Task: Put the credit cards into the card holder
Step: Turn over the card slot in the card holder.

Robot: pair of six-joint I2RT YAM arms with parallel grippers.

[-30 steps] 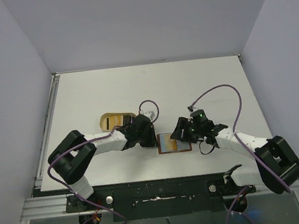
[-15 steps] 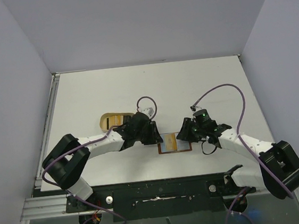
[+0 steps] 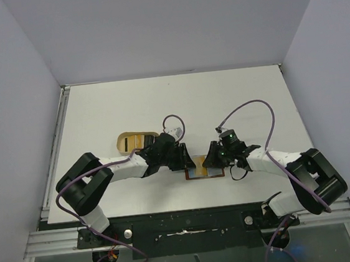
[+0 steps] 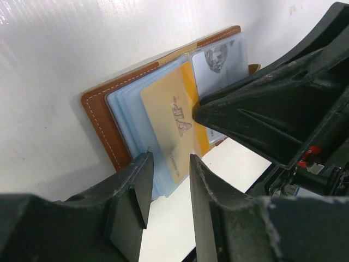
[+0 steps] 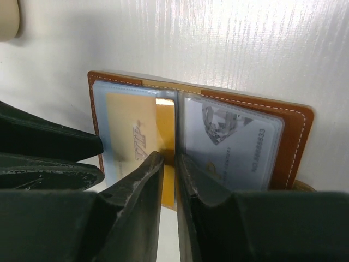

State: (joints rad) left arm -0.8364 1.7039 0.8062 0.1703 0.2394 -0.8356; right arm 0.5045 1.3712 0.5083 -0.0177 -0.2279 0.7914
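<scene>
The holder is lying open on the tabletop between our two hands, a gold card sitting in one clear sleeve and a grey card in the other. Our right hand is at the gold card's bare edge by the centre fold, fingers narrow. It is probably pushing the gold card into its sleeve, though we cannot tell if it is gripping. Our left hand is narrow too, bracketing the gold card's near edge, likely to seat it deeper, but contact is unclear. The tray is lying beyond our left hand.
</scene>
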